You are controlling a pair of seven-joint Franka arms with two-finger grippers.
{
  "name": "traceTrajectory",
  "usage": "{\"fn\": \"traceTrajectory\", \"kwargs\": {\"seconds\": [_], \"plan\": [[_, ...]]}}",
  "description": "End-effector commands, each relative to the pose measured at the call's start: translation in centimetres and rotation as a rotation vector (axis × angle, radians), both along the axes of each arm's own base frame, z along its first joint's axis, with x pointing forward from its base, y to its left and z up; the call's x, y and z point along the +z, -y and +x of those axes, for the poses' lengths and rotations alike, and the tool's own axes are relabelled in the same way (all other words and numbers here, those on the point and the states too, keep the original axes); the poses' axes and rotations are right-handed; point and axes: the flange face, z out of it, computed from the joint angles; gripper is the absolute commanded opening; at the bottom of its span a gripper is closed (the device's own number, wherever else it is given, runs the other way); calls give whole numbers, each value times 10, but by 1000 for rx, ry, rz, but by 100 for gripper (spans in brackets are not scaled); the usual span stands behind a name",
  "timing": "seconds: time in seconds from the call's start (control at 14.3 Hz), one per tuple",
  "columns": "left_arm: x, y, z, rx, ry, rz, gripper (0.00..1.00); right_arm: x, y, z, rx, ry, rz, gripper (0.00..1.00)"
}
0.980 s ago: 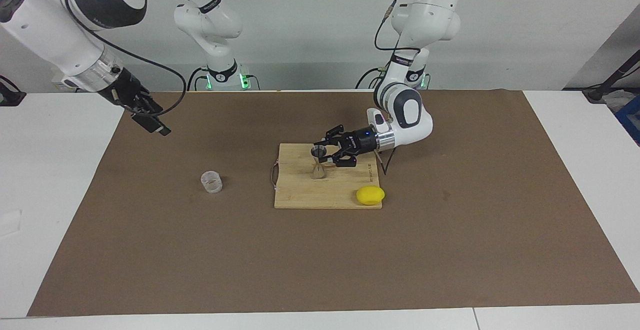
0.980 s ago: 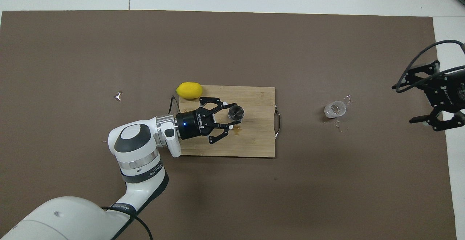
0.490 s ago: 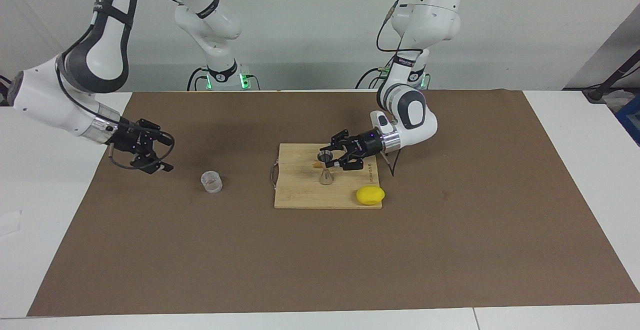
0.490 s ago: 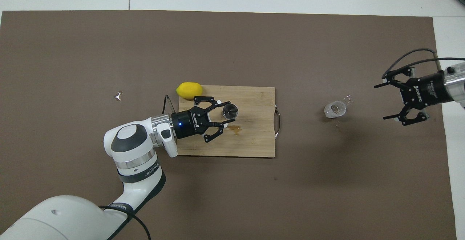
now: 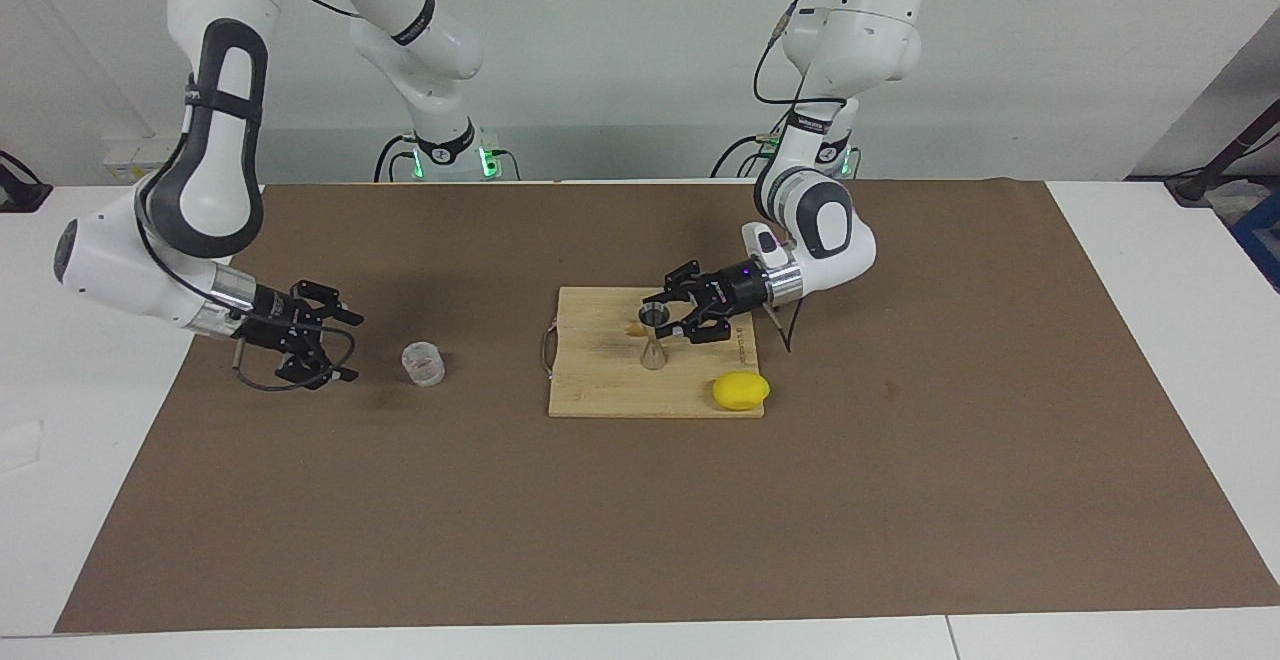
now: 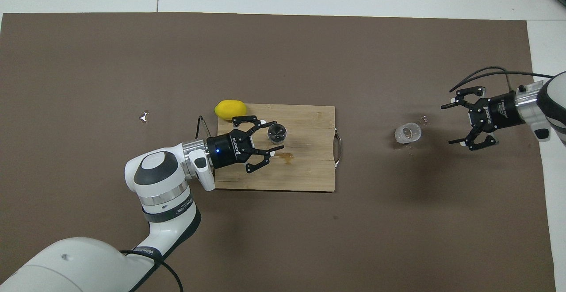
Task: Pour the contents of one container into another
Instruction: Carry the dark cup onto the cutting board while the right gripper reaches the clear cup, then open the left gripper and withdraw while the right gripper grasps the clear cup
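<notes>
The silver hourglass jigger [image 5: 653, 352] stands upright on the wooden cutting board [image 5: 600, 380]. My left gripper [image 5: 658, 317] lies level and is opening around the jigger's upper cone; it also shows in the overhead view [image 6: 277, 136], with the jigger's open top [image 6: 277, 132] between its fingers. The jigger's base rests on the board. The clear plastic cup [image 5: 423, 363] stands upright on the brown mat, toward the right arm's end [image 6: 407, 133]. My right gripper [image 5: 355, 348] is open, low over the mat beside the cup, apart from it [image 6: 446, 124].
A yellow lemon [image 5: 741, 391] lies at the board's corner, farther from the robots than the jigger [image 6: 230, 109]. A small wet stain [image 6: 286, 155] marks the board [image 6: 309, 172]. A small splash of water lies on the mat toward the left arm's end.
My right arm has swung down from high up to low beside the cup, gripper open. My left gripper has drawn the jigger a little toward the left arm's end of the board.
</notes>
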Motion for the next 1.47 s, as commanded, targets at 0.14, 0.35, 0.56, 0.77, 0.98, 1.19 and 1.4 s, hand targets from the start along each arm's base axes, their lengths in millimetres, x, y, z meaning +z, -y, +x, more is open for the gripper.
{"fn": "traceTrajectory", "kwargs": {"seconds": [0.14, 0.35, 0.56, 0.77, 0.98, 1.19, 1.4], "plan": [[1, -37, 16, 39, 22, 27, 100, -41, -14, -7, -35, 23, 77, 100], [5, -64, 22, 11, 28, 64, 100, -66, -27, -28, -41, 53, 108, 100], [10, -87, 19, -24, 4, 57, 100, -67, -46, -28, -12, 57, 125, 100], [22, -115, 15, -94, -46, 70, 100, -70, -63, -31, -29, 61, 171, 98], [33, -158, 18, -203, -103, 136, 100, -70, -67, -30, -39, 63, 183, 87], [45, -203, 27, -317, -115, 230, 100, -69, -60, -30, -51, 66, 183, 73], [65, -252, 37, -441, -172, 334, 100, -67, -58, -30, -61, 63, 183, 44]]}}
